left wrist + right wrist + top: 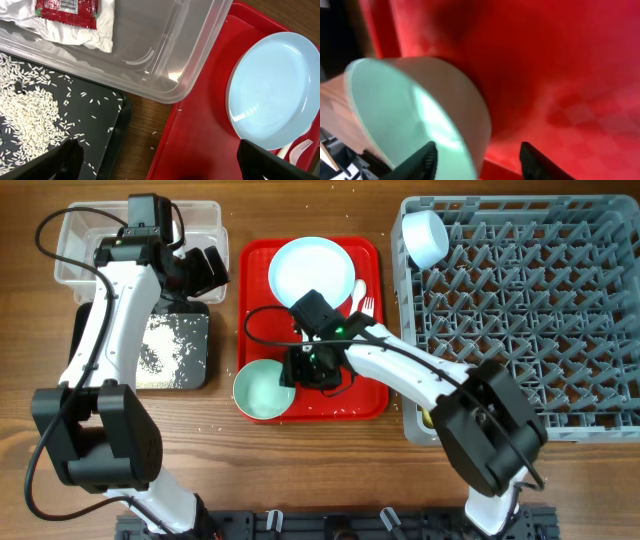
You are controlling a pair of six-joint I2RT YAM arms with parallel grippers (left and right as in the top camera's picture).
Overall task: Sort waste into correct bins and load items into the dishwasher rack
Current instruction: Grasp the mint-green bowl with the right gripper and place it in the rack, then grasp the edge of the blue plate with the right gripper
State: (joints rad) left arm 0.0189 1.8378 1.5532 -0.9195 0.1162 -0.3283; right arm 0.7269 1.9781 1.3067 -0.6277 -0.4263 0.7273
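Note:
A pale blue bowl (262, 390) (415, 107) lies at the front left corner of the flat red tray (365, 395). My right gripper (313, 367) (477, 161) is closing, with its fingers either side of the bowl's wall. My left gripper (203, 270) (160, 167) is open and empty over the gap between the black tray and the red tray. The pale blue plate (310, 270) (272, 90) and the white spoon and fork (361, 297) lie on the red tray. A second bowl (425, 236) sits in the dishwasher rack (530, 310). The napkin (80, 32) and red wrapper (65, 10) lie in the clear tub (165, 75).
The black tray (172, 352) (95, 120) holds white rice grains. The clear tub (85, 240) stands behind it at the far left. A few grains lie on the wooden table (145, 135). The fork's tines (301, 147) show by the plate.

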